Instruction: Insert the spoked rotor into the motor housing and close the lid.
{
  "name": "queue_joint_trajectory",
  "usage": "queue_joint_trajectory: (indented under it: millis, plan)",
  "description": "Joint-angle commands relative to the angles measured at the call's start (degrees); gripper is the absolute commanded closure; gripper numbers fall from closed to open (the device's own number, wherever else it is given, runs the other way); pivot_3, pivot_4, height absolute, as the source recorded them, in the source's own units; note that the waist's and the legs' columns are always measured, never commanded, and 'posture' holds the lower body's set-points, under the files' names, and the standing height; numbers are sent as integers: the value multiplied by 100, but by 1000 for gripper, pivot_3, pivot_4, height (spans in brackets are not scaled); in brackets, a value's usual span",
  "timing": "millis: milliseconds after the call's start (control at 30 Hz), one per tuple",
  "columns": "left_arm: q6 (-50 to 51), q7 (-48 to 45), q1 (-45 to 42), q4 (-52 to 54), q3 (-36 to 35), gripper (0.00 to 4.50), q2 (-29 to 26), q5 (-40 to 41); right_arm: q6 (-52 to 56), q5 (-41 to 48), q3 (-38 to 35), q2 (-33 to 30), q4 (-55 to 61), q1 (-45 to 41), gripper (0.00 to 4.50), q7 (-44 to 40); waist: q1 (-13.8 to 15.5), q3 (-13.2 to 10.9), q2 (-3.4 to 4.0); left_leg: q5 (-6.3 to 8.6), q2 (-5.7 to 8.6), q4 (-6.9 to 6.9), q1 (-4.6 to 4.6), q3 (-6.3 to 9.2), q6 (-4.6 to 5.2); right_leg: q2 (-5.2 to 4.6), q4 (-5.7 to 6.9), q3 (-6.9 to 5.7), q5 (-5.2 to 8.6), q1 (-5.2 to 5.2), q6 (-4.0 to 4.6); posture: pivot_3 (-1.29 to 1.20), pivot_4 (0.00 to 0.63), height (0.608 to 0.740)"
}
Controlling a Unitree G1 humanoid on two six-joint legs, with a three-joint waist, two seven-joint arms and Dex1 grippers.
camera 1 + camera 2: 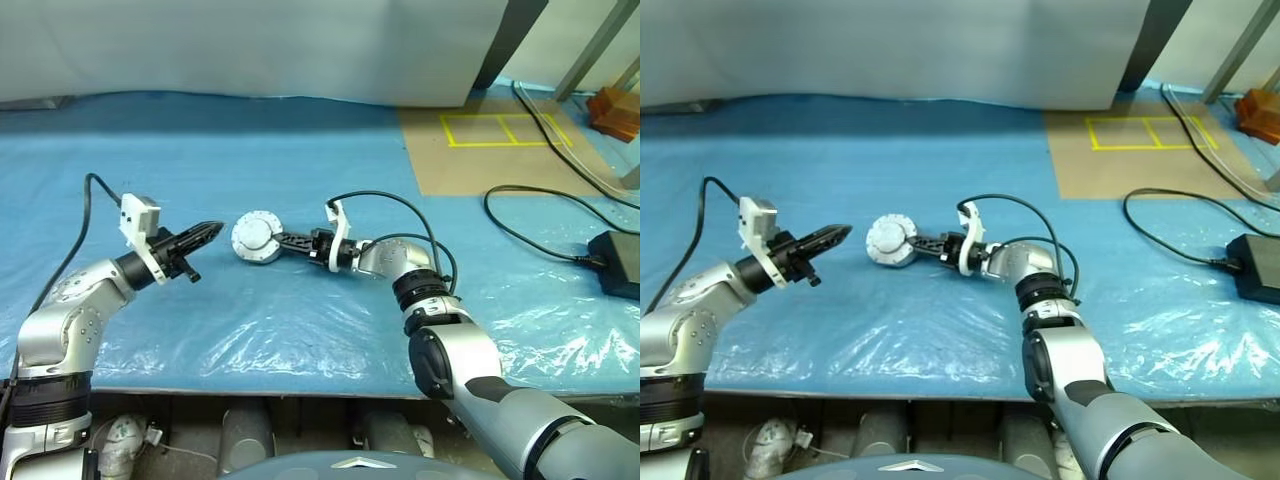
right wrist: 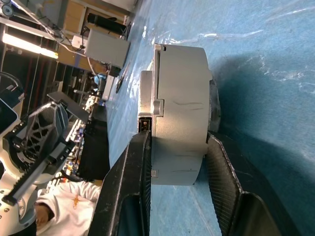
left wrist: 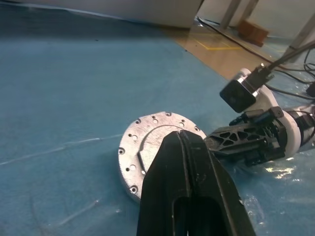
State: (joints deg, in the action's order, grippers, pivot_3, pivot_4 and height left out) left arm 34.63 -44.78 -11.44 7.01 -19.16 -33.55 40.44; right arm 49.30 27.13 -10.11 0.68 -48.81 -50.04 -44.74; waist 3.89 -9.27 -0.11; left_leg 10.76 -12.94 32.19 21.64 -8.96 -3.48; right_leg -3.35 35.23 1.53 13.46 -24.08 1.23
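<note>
Open blue sheet (image 1: 250,330) surrounds the motor housing (image 1: 257,238); cables (image 1: 540,215) clutter the right.

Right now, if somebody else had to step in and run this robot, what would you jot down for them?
Right gripper: clamped on the short round silver-grey metal motor housing, which is held above the blue plastic sheet.
Left gripper: shut, empty, beside the housing without touching it.
The thin round grey metal lid lies flat over the housing, so it looks closed.
The shiny spoked rotor is presumably inside; I cannot confirm.
Left to do: check the lid is seated, then release.
</note>
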Motion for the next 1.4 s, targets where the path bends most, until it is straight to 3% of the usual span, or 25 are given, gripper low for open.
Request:
queue_joint_trajectory:
  millis: [33,167,267,433,633,667,800,1000,1400]
  plan:
    - [250,206,-90,-52,-404,4500,-18,376,288,239,-218,3,-33,22,3209,38,3,0,0,0,0,0,0,0,0,0,1,0,0,0,0,0,150,740]
    - [549,217,69,-184,-532,4500,149,749,986,962,-855,-13,103,-165,3243,-97,11,-2,-2,0,1,-3,12,0,0,0,-13,-1,-9,-3,-15,0,150,740]
    - [920,417,37,-213,-920,3906,405,1478,1538,1380,-1067,-18,492,-333,3278,-171,19,-4,-5,-1,-2,-2,54,10,-1,6,-22,-17,-15,-25,-25,0,150,740]
    - [1071,630,212,-103,-986,2220,620,1808,2139,1758,-1177,29,1071,-520,3278,18,16,-5,-6,6,-12,-1,67,22,-12,20,-27,-22,-16,-36,-24,0,150,740]
    - [1208,1117,153,126,-1399,220,956,2865,2309,2077,-1461,-50,1222,-747,3278,284,67,-4,-8,6,-12,5,65,23,-13,17,-23,-23,-16,-30,-25,0,150,740]
    - [1220,1255,144,160,-1451,55,1031,3076,2330,2123,-1489,-64,1244,-773,3278,314,75,-4,-8,6,-12,7,66,24,-13,17,-23,-24,-17,-30,-25,0,150,740]
    - [1290,1605,191,393,-1410,55,1262,3719,2438,2259,-1515,-77,1407,-809,3278,398,150,-5,-8,6,-10,11,70,25,-13,17,-23,-24,-17,-30,-26,0,150,740]
    - [1272,1619,323,585,-760,55,1440,3494,2531,2329,-1466,-22,1604,-752,3278,494,157,-4,-9,6,-11,11,69,27,-13,17,-22,-26,-17,-30,-27,0,150,740]
    - [917,1644,-376,113,-293,55,1904,3420,2662,2344,-1248,-26,1829,-645,3278,473,161,-4,-9,6,-11,47,65,30,-13,16,20,-21,-17,-30,-27,0,150,740]
